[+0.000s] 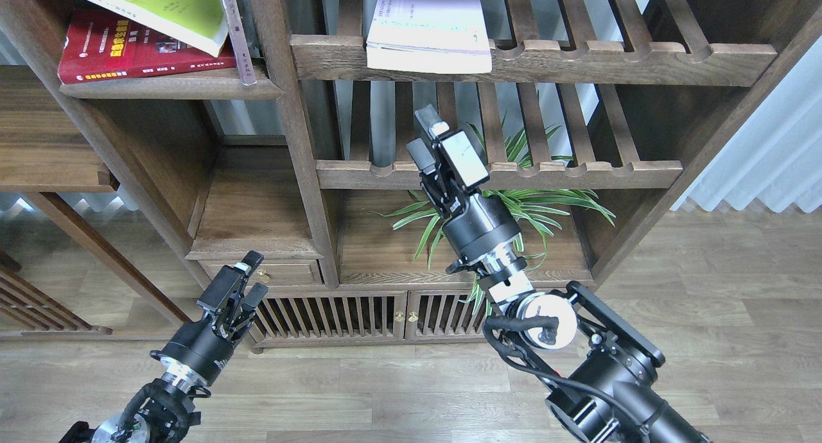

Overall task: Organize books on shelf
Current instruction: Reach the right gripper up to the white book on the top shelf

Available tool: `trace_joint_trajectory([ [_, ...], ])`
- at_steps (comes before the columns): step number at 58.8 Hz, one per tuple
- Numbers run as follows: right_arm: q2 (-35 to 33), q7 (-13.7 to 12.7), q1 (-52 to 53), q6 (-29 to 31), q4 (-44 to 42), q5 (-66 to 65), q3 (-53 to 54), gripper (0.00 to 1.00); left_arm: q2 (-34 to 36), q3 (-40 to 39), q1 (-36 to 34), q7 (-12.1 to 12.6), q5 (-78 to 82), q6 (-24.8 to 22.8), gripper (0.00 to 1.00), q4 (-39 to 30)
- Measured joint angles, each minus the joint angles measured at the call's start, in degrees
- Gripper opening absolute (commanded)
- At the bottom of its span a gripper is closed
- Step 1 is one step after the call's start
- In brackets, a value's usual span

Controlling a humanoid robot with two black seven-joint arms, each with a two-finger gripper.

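Nearest, both arms reach up empty, and the right gripper, fingers parted, sits just below the white-lavender book lying flat with its long axis running away, while the left gripper, also parted, hangs far lower.

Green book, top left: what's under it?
The green book lies tilted on the red book, which rests on the shelf. The red cover's upper part is hidden.

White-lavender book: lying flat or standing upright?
Lying flat. The white-lavender book rests cover-up on the slatted shelf, its near edge overhanging the front rail.
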Motion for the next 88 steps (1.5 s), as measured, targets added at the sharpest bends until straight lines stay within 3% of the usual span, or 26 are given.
trace_joint_trajectory([
  [5, 0.0, 1.9, 1.4, -1.2, 0.0, 0.2, -0.1, 0.98, 0.0, 0.0, 0.0, 0.0, 0.0, 0.0, 1.0, 0.0],
  [18, 0.0, 3.2, 2.7, -1.3, 1.2, 0.6, -1.3, 0.98, 0.0, -0.6, 0.0, 0.0, 0.0, 0.0, 1.0, 0.0],
  [29, 0.0, 7.4, 3.4, -1.6, 1.6, 0.6, -3.4, 0.98, 0.0, -0.8, -0.2, 0.1, 0.0, 0.0, 1.0, 0.0],
  [48, 0.0, 8.4, 4.9, -3.9, 1.3, 0.5, -4.5, 0.94, 0.0, -0.9, -0.3, 0.1, 0.0, 0.0, 1.0, 0.0],
  [70, 0.0, 11.6, 6.2, -4.1, 1.3, 1.1, -4.5, 0.95, 0.0, -1.0, -0.5, 0.1, 0.0, 0.0, 1.0, 0.0],
  [88, 0.0, 11.8, 7.4, -4.0, 1.4, 1.1, -6.6, 0.95, 0.0, -1.2, -0.5, 0.1, 0.0, 0.0, 1.0, 0.0],
])
